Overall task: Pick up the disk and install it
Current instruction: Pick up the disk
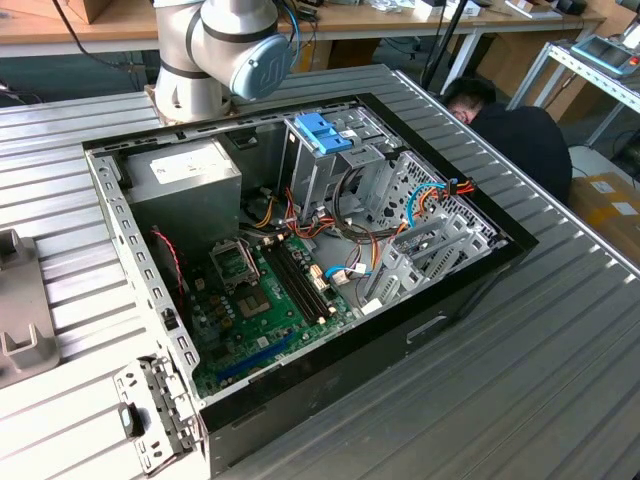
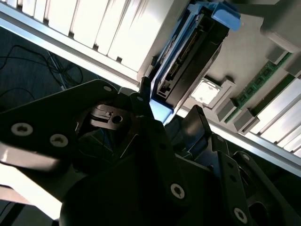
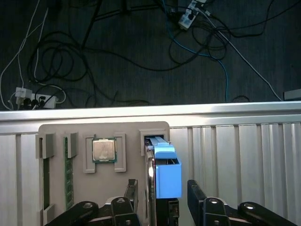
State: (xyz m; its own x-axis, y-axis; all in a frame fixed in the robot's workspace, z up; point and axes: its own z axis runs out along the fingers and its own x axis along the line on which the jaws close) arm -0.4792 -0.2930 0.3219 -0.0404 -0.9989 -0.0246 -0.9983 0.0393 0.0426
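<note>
The disk (image 3: 167, 172), a grey metal drive in a light blue carrier, stands on edge in a slot of a grey holder tray (image 3: 127, 131). In both wrist views my gripper (image 3: 162, 189) is open and straddles the disk, one black finger (image 3: 132, 190) on each side, with small gaps to the carrier. In the second wrist view the disk (image 2: 188, 61) rises from the tray just beyond my gripper (image 2: 170, 112). The open computer case (image 1: 160, 330) lies on the ribbed metal table in the exterior view, its drive cage (image 1: 330, 165) at the far side.
The tray also holds a processor chip (image 3: 104, 150) and memory sticks (image 3: 68, 181). Loose cables (image 3: 117, 52) lie on the dark floor past the table edge. In the exterior view, the arm's base (image 1: 215, 55) stands behind the case and a person (image 1: 520, 140) bends at the exterior view's right.
</note>
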